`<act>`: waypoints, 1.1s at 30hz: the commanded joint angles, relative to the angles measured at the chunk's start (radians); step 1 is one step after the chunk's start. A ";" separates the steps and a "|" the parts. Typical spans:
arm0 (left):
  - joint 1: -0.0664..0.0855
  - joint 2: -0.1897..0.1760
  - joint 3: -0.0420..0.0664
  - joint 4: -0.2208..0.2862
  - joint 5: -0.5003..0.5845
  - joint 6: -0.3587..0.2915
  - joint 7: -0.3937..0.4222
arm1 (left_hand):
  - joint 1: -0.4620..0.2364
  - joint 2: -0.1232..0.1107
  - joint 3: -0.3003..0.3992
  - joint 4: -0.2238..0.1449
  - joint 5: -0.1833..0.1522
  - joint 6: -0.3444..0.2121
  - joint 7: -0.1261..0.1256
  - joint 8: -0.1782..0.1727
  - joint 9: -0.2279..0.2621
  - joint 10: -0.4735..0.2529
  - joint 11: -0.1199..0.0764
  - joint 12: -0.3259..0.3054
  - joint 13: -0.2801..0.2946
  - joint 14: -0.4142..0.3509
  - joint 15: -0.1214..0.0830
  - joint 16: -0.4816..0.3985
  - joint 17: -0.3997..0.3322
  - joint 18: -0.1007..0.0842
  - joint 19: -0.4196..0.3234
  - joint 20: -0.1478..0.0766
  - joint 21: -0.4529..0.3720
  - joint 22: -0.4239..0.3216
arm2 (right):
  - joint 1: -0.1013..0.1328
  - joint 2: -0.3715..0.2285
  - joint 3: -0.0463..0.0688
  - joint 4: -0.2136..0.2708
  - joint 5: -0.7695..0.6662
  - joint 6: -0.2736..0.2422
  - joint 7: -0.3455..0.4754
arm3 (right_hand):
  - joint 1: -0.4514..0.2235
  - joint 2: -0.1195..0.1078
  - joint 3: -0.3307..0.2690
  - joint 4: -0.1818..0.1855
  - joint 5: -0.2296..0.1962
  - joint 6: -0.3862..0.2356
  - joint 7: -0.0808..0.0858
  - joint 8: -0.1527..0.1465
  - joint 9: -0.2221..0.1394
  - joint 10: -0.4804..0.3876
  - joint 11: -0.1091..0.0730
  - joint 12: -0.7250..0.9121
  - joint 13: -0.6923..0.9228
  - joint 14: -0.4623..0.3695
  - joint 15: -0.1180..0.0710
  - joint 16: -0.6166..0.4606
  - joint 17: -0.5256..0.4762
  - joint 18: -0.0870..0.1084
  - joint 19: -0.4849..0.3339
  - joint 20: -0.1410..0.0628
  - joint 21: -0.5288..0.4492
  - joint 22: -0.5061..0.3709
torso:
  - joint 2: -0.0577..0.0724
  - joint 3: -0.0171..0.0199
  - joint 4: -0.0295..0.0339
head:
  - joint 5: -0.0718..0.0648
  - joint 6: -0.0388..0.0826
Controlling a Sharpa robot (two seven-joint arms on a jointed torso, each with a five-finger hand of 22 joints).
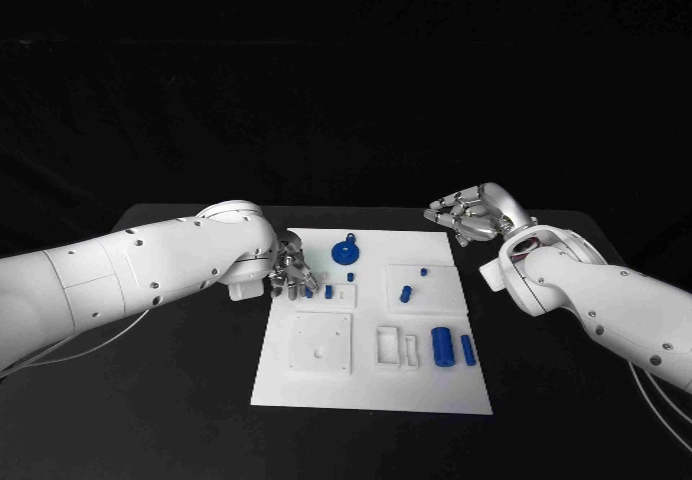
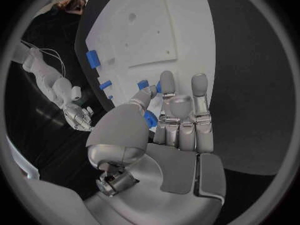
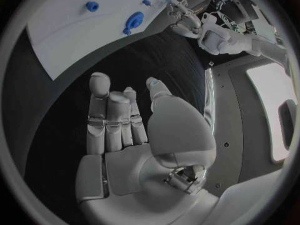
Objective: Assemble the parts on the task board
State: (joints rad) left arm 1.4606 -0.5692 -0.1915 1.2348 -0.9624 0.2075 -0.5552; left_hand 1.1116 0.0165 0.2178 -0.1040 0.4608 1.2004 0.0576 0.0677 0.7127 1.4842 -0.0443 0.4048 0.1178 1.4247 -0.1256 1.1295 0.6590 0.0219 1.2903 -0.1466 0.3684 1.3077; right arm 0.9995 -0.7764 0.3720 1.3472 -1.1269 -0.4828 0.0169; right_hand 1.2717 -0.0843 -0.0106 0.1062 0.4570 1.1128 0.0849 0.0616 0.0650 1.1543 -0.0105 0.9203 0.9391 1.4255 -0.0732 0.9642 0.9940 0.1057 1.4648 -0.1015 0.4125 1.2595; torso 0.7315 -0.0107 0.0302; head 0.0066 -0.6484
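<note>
The white task board [image 1: 378,385] lies mid-table. My left hand [image 1: 293,272] hangs over its left edge and pinches a small blue part [image 2: 150,118] between thumb and fingers. Beside that hand a small blue piece [image 1: 329,291] stands on the board. A round blue part with a loop [image 1: 345,250] lies near the board's far edge. Two blue cylinders [image 1: 443,346] lie side by side at the near right. My right hand [image 1: 476,213] hovers beyond the far right corner, off the board, with its fingers curled and nothing in it [image 3: 134,130].
A raised white square [image 1: 423,283] on the board carries two small blue pegs [image 1: 405,293]. A white square plate [image 1: 319,343] and a white bracket [image 1: 391,346] sit on the near half. Black table surrounds the board.
</note>
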 commanded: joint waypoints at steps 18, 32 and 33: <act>-0.011 -0.005 -0.006 -0.003 0.001 -0.034 -0.012 | 0.018 -0.090 -0.126 0.233 -0.263 0.075 -0.056 0.002 -0.267 0.028 -0.017 -0.034 0.020 -0.022 0.003 -0.007 -0.050 -0.015 0.017 0.005 -0.048 0.016 | -0.001 0.003 0.001 -0.002 0.001 0.007 0.010 | -0.003 -0.006 -0.004 0.002 0.005 -0.006 0.002 0.000 -0.001 -0.005 0.001 -0.002 -0.001 -0.002 -0.002 -0.005 -0.001 0.011 0.042 0.008 0.000 -0.005 | 0.000 -0.0009 -0.0009 | -0.002 0.002; -0.011 -0.038 0.001 0.016 0.071 -0.103 0.009 | -0.014 -0.177 -0.112 0.325 -0.409 -0.046 -0.013 0.000 -0.346 0.018 0.005 -0.101 0.006 -0.038 0.021 -0.023 -0.078 -0.008 0.009 0.020 -0.072 0.015 | -0.002 0.004 0.001 -0.005 0.002 0.006 0.011 | -0.003 -0.005 -0.004 0.002 0.005 -0.008 0.003 0.001 -0.001 -0.006 0.002 -0.003 -0.002 -0.003 -0.002 -0.006 -0.001 0.011 0.043 0.009 -0.001 -0.006 | 0.000 -0.0006 -0.0011 | -0.006 0.000; -0.011 -0.041 0.002 0.018 0.074 -0.107 0.010 | -0.010 -0.182 -0.120 0.321 -0.406 -0.067 -0.008 0.025 -0.400 0.024 0.011 -0.119 0.002 -0.039 0.028 -0.026 -0.091 -0.002 0.006 0.029 -0.079 0.015 | -0.002 0.004 0.001 -0.005 0.002 0.006 0.011 | -0.003 -0.005 -0.004 0.002 0.005 -0.008 0.003 0.001 -0.001 -0.006 0.002 -0.003 -0.002 -0.003 -0.002 -0.006 -0.001 0.011 0.043 0.009 -0.001 -0.006 | 0.000 -0.0008 -0.0011 | -0.006 0.000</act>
State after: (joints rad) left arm 1.4541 -0.6082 -0.1865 1.2501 -0.9241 0.1360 -0.5560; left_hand 1.1021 -0.1584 0.1059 0.2172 0.0549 1.1526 0.0416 0.0811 0.4195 1.4651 -0.0399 0.2944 0.1224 1.3857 -0.1045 1.1088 0.5738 0.0228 1.2976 -0.1267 0.2953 1.3073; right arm 0.9981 -0.7734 0.3720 1.3421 -1.1246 -0.4830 0.0179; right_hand 1.2717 -0.0843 -0.0106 0.1062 0.4570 1.1101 0.0877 0.0616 0.0650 1.1543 -0.0105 0.9203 0.9375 1.4255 -0.0732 0.9642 0.9940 0.1057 1.4648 -0.1015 0.4125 1.2547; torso 0.7313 -0.0115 0.0292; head 0.0016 -0.6476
